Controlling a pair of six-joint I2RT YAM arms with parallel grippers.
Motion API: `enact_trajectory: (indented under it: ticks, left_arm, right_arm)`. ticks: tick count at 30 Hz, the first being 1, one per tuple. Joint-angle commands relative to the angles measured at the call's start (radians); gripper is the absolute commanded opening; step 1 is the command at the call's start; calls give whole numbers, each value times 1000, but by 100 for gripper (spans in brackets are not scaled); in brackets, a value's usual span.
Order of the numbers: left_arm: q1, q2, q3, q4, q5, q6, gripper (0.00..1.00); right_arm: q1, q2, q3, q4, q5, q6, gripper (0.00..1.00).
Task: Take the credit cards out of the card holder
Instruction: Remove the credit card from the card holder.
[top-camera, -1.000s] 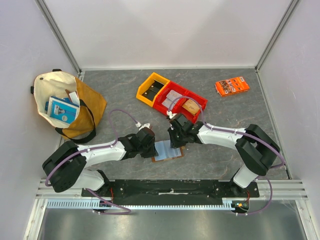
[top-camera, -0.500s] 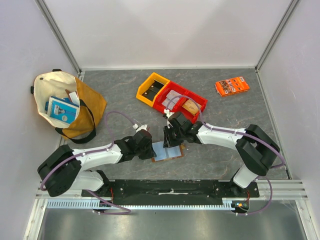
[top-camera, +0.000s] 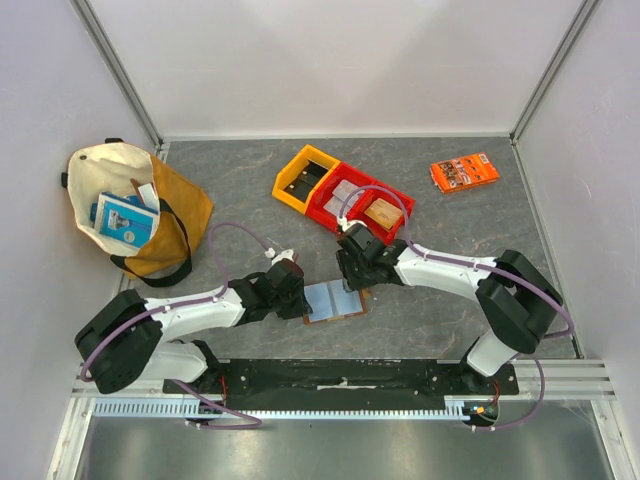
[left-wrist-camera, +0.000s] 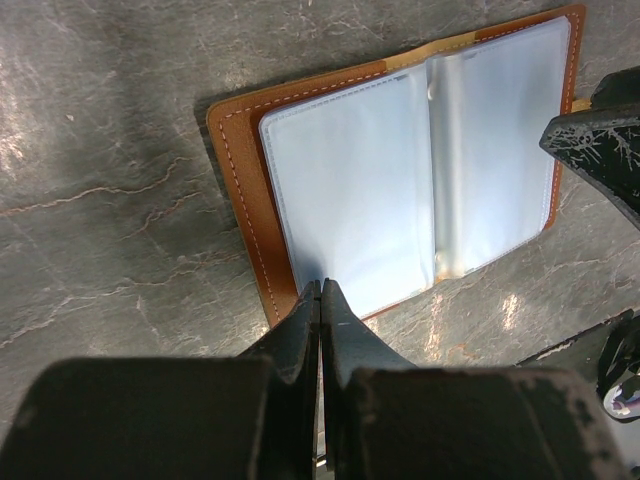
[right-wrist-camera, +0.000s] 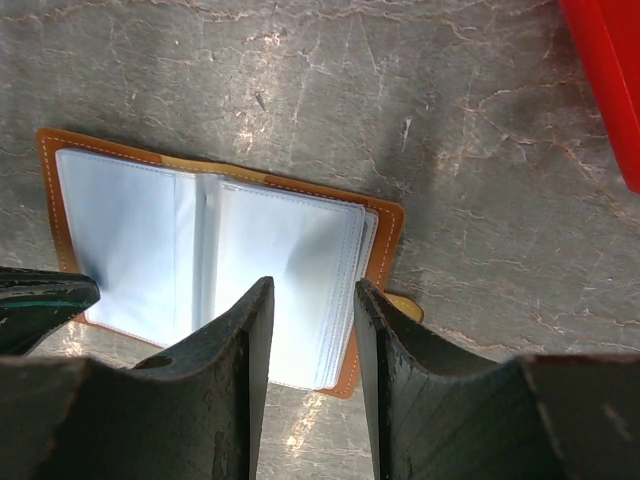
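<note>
- Card holder (top-camera: 333, 300) lies open flat on grey worktop (top-camera: 440, 315), btwn the 2 arms, pale blue sleeves (left-wrist-camera: 360, 190) facing up.
- L jaws: shut tight, tips at its left edge.
- R jaws: partly apart, holding nothing, over its right half.

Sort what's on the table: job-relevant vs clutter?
Job:
- card holder, lying open
- left hand, shut at its edge
- right hand, open above it
- red bin holding card-like pieces

Lying about:
- yellow bin
- orange packet
- tote bag with a blue box
</note>
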Motion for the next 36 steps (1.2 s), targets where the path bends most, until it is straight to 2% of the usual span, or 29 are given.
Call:
enact_trajectory:
  ticks: [1, 7, 22, 36]
  left_arm:
    - [-4, 30, -14, -118, -46, -10, 2]
    - [-6, 44, -12, -104, -34, -6, 2]
    - [-4, 68, -11, -87, -20, 2, 2]
    - [-3, 76, -14, -74, -11, 5, 2]
  right_arm:
    - [4, 10, 44, -17, 13, -19, 45]
    - [2, 34, 44, 0, -47, -25, 44]
    - [5, 82, 30, 3, -84, -19, 42]
    - [5, 112, 25, 35, -187, 0, 26]
